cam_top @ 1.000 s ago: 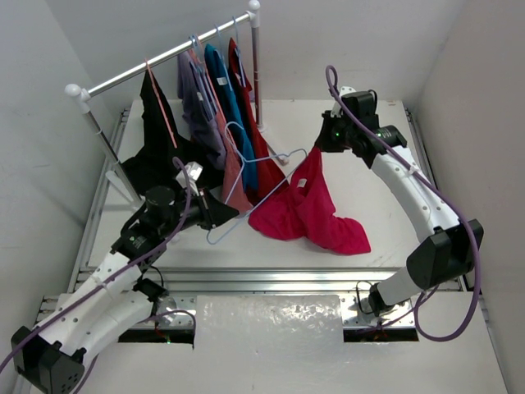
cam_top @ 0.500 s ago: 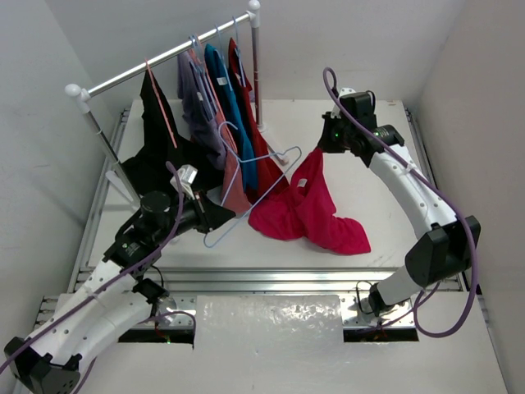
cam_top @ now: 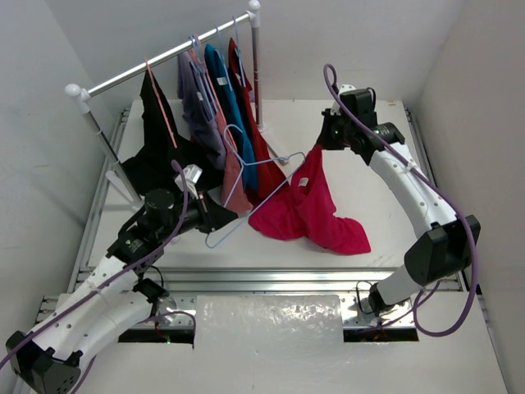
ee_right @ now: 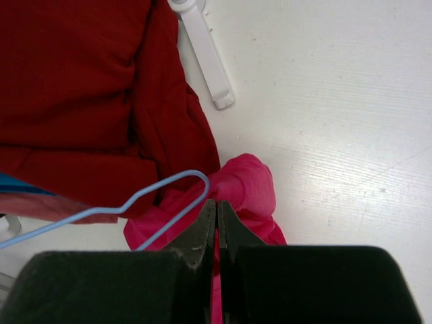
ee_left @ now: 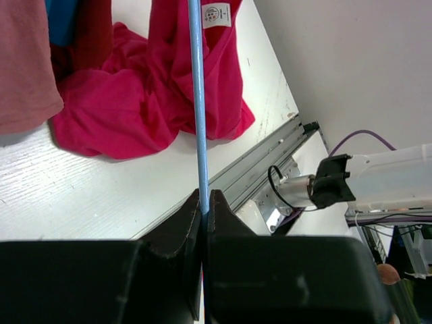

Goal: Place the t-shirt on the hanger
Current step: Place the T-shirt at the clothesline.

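T-shirt (cam_top: 308, 209) heaped just beside clothes rail (cam_top: 164, 59), collar held up – pinched between shut fingers of right gripper (ee_right: 217, 216). Hanger (ee_left: 198, 101) clamped on one wire by left gripper (ee_left: 204, 202), fingers fully closed, angled out from rail. Step judged: threading – hanger end to be fed into neck opening next.

A small white sewn-in label (ee_left: 216, 13) was seen at the neck of the bright magenta-pink fabric t-shirt (ee_left: 128, 108). A round dark mark was printed on it, but no wording could be read.
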